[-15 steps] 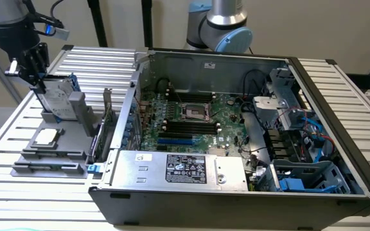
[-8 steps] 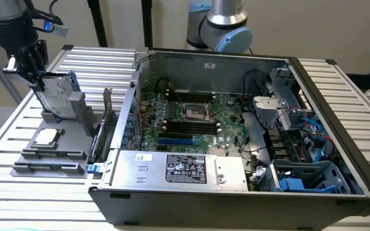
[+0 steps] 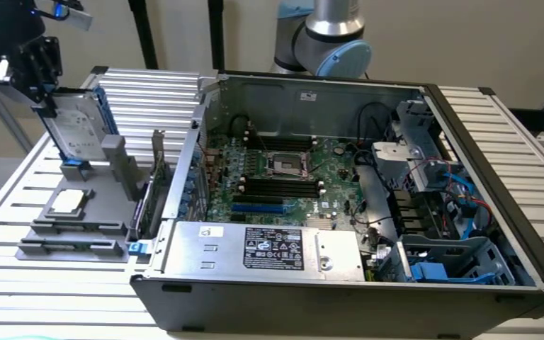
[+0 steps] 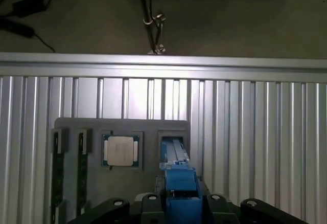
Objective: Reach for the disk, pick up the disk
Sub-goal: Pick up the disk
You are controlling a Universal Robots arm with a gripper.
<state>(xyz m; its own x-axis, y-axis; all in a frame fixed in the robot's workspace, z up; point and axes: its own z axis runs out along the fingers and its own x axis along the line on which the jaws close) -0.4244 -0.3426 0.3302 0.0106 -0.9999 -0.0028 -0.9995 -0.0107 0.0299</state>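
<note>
clamping jaws on top edge of disk (image 3: 76,134).

The disk (image 3: 76,134) is a flat silver-grey drive with a white printed label, framed by a blue carrier (the blue shows along one long edge). It stands on edge, leaning slightly, at the exterior view's left. Its lower end seems seated in the grey tray (image 3: 36,228).

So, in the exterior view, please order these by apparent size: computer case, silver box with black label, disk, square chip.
1. computer case
2. silver box
3. disk
4. square chip
No two look alike.
</note>
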